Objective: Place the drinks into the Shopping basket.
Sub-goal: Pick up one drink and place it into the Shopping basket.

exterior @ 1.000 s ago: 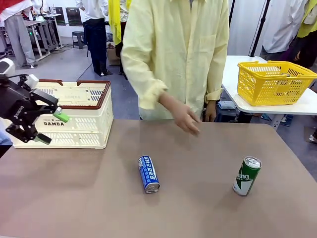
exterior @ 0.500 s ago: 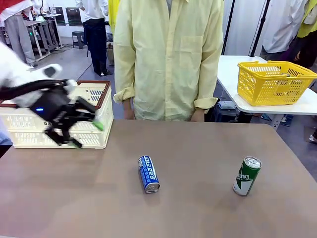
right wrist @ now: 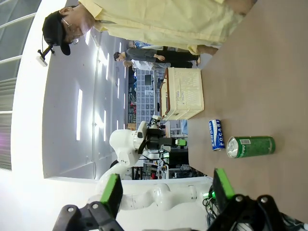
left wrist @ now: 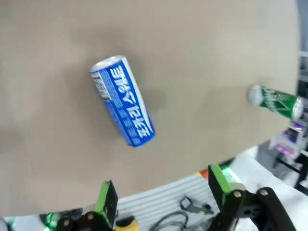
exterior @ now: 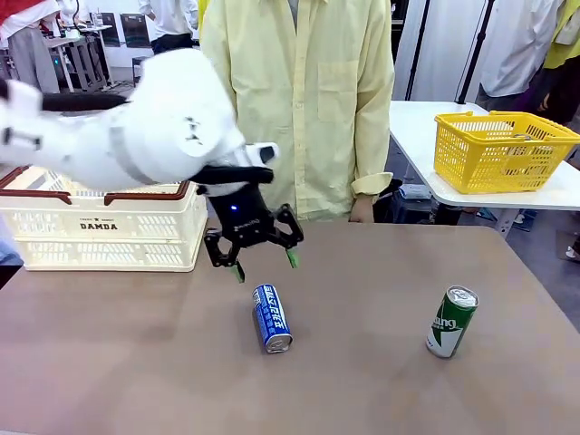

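Shopping basket (exterior: 109, 231): upper part hidden behind left arm (exterior: 154, 127) | left arm: blurred

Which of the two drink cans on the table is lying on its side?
The blue can, lying flat close below the open left gripper. The green can, off to the robot's right, stands upright.

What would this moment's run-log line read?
left tool: open, hovering near blue can | blue can: lying on table | green can: standing | right tool: open, empty | both cans outside Shopping basket
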### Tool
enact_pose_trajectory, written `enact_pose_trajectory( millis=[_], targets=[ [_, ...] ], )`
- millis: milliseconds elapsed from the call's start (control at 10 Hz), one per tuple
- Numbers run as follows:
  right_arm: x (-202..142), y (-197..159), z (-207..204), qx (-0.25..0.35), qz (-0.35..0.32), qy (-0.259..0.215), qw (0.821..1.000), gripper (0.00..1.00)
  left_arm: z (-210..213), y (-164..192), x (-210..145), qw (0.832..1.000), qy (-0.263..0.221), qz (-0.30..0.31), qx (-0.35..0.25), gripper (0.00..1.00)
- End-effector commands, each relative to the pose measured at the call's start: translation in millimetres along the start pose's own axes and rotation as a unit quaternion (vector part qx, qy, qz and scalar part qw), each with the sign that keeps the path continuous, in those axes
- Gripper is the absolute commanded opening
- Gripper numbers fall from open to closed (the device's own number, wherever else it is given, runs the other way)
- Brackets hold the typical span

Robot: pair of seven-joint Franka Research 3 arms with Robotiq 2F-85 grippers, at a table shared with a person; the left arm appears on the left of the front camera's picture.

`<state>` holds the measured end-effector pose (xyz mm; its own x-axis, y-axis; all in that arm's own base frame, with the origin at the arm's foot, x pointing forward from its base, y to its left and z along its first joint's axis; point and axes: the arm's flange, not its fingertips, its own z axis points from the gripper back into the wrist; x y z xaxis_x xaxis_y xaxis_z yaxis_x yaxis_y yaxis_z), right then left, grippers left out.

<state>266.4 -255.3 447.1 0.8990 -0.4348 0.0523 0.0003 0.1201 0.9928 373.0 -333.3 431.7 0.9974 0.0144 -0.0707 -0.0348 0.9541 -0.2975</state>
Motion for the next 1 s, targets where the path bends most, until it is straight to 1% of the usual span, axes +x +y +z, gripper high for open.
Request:
enact_pose_trajectory(
  millis=[0, 100, 200, 300, 400, 600, 700, 800, 900],
  targets=[
    [-0.4, 4.2, 1.2, 0.005, -0.003, 0.000, 1.000, 1.00, -19.9, -20.3, 17.9, 0.997, 0.006, 0.012, 0.072, 1.00],
    [-0.4, 4.2, 1.2, 0.005, -0.003, 0.000, 1.000, 1.00, -39.5, -24.9, 18.4, 0.995, -0.001, 0.019, 0.101, 1.00],
    [-0.4, 4.2, 1.2, 0.005, -0.003, 0.000, 1.000, 1.00, -57.1, -26.5, 17.3, 0.993, -0.003, 0.015, 0.115, 1.00],
    [-0.4, 4.2, 1.2, 0.005, -0.003, 0.000, 1.000, 1.00, -71.4, -25.8, 16.9, 0.993, 0.011, 0.014, 0.116, 1.00],
    [-0.4, 4.2, 1.2, 0.005, -0.003, 0.000, 1.000, 1.00, -85.2, -21.9, 14.2, 0.992, 0.008, 0.023, 0.125, 1.00],
    [-0.4, 4.2, 1.2, 0.005, -0.003, 0.000, 1.000, 1.00, -107.7, -10.7, 11.2, 0.991, 0.019, 0.026, 0.130, 1.00],
    [-0.4, 4.2, 1.2, 0.005, -0.003, 0.000, 1.000, 1.00, -118.1, -5.2, 13.3, 0.991, 0.030, 0.020, 0.126, 1.00],
    [-0.4, 4.2, 1.2, 0.005, -0.003, 0.000, 1.000, 1.00, -133.8, 0.9, 12.7, 0.992, 0.027, -0.004, 0.122, 1.00],
    [-0.4, 4.2, 1.2, 0.005, -0.003, 0.000, 1.000, 1.00, -144.9, 5.0, 13.9, 0.992, 0.037, -0.005, 0.121, 1.00]
  ],
)
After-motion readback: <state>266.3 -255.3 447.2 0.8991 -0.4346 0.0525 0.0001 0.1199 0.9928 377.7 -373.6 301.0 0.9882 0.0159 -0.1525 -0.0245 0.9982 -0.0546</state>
